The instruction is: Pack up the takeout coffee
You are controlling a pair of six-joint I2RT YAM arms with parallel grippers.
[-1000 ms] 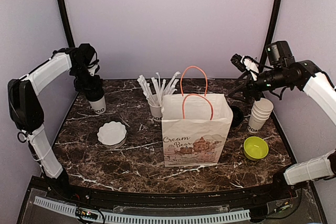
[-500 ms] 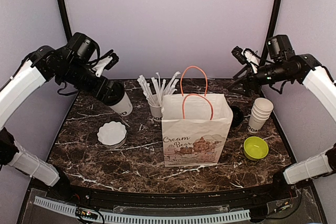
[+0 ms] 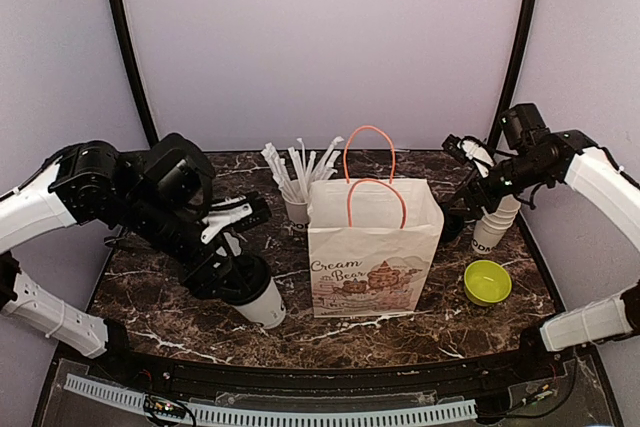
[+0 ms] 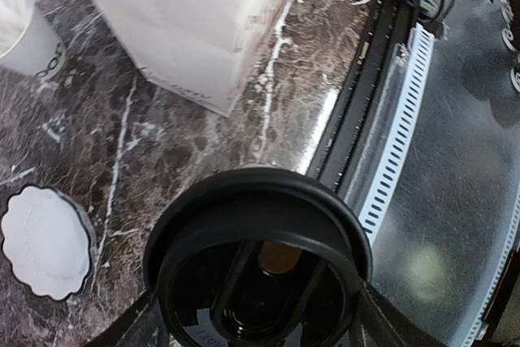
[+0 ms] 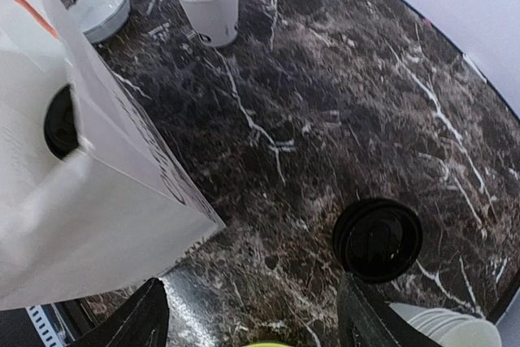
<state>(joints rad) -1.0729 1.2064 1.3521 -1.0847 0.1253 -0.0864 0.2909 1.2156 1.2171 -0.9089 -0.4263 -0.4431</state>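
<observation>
One coffee gripped, black lids beside the bag.
Overhead: left gripper (image 3: 243, 280) clamps the carried cup (image 3: 266, 305), tilted, lower left of the paper bag (image 3: 372, 257). Left wrist: thin wall looks crushable; I'd grip mid-body. Right wrist: right gripper (image 5: 252, 316), fingers apart, over the black lids (image 5: 376, 239), lower right.

Brown script on the front of the white paper bag (image 3: 372, 247) reads "Cream Bear". Black letters near the base of the stacked lidless cups (image 3: 492, 225) are too small to read.
</observation>
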